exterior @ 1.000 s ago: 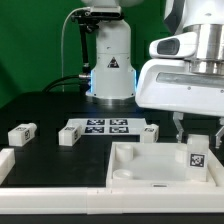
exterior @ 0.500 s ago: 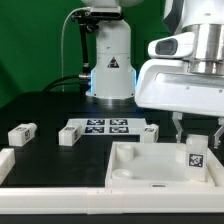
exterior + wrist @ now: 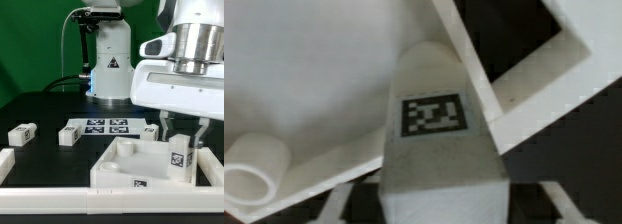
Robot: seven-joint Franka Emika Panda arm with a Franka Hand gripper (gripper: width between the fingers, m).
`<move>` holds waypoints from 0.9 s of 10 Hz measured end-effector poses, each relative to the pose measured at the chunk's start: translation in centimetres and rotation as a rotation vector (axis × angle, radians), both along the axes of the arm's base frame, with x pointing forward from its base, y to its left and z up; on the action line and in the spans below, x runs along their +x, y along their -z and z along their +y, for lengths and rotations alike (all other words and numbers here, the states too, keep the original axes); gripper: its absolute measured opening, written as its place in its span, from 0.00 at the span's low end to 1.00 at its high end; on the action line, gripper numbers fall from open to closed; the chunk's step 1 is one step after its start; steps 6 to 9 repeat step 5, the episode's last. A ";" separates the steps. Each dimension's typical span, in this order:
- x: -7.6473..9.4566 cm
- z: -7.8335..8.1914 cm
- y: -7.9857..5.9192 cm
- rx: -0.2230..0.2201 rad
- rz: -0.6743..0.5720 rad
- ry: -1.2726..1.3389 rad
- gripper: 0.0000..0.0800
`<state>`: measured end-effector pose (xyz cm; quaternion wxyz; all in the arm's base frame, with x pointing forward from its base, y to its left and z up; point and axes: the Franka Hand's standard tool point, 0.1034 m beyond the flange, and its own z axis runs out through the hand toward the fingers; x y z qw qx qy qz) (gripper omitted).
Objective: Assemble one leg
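- Nearest you in the exterior view, a white rail (image 3: 60, 187) runs along the front edge of the black table (image 3: 40, 110).
- Just behind it sits the large white square piece (image 3: 125, 165), tilted, a small tag on its front wall.
- At that view's right, the leg (image 3: 178, 160) stands upright in the piece's corner, tag facing you; the wrist view shows the leg (image 3: 441, 130) close up over the white piece (image 3: 313, 70).
- The gripper (image 3: 180, 132) hangs over the leg, its fingers (image 3: 165, 128) either side of the top; they pinch it.
- Farther back lie three more pegs (image 3: 21, 133), (image 3: 68, 136), (image 3: 150, 132) and the marker board (image 3: 105, 126).
- Behind all stands the arm's base (image 3: 110, 60).
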<state>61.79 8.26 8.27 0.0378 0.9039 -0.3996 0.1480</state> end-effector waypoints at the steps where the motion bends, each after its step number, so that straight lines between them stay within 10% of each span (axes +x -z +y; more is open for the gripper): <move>1: 0.0 -0.2 0.0 0.000 0.001 0.004 0.38; 3: 0.0 -0.1 0.0 0.000 0.001 0.003 0.72; 9: 0.0 -0.1 0.0 0.000 0.001 0.003 0.79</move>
